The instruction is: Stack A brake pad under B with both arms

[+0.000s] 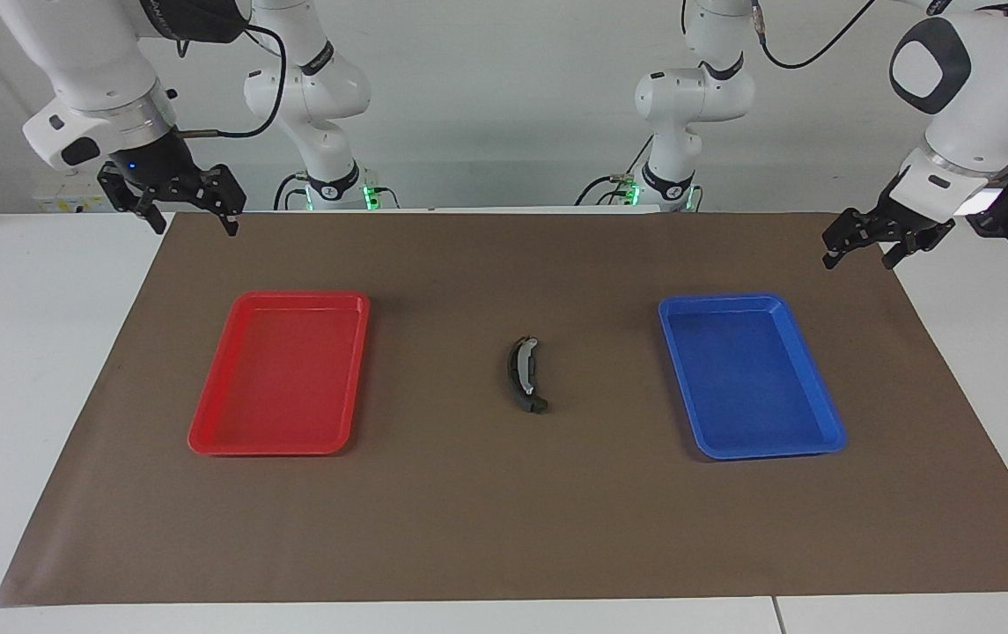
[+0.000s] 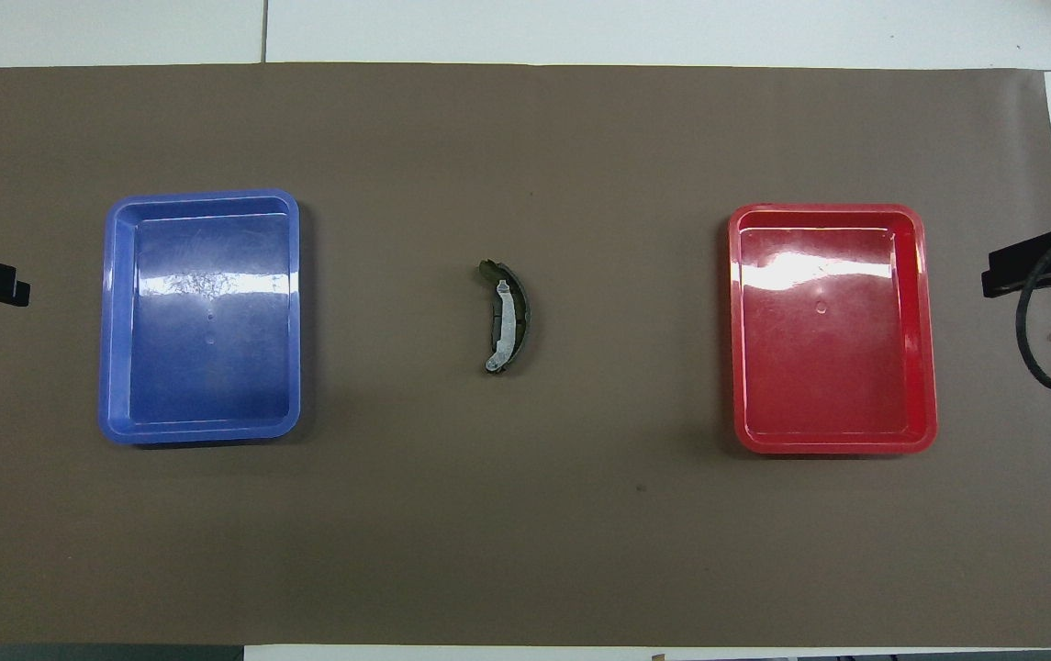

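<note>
one last check, judging the stack as made: confirm b (image 1: 522, 363), mid-mat between red tray (image 1: 204, 438) and blue tray (image 1: 829, 438), sits squarely on a brake pad (image 1: 538, 406), peeking out at the end farther from the robots. with left gripper (image 1: 861, 246) and right gripper (image 1: 194, 222) up over the mat's (image 1: 468, 528) side edges, fingers spread and empty, no nudging unless the overhang looks shaky

Both arms are glossy white with rounded segments and dark grey joint rings. Black cables loop from their upper links. Each ends in a black gripper, left (image 1: 882, 242) and right (image 1: 176, 198). Green lights glow at both bases.
</note>
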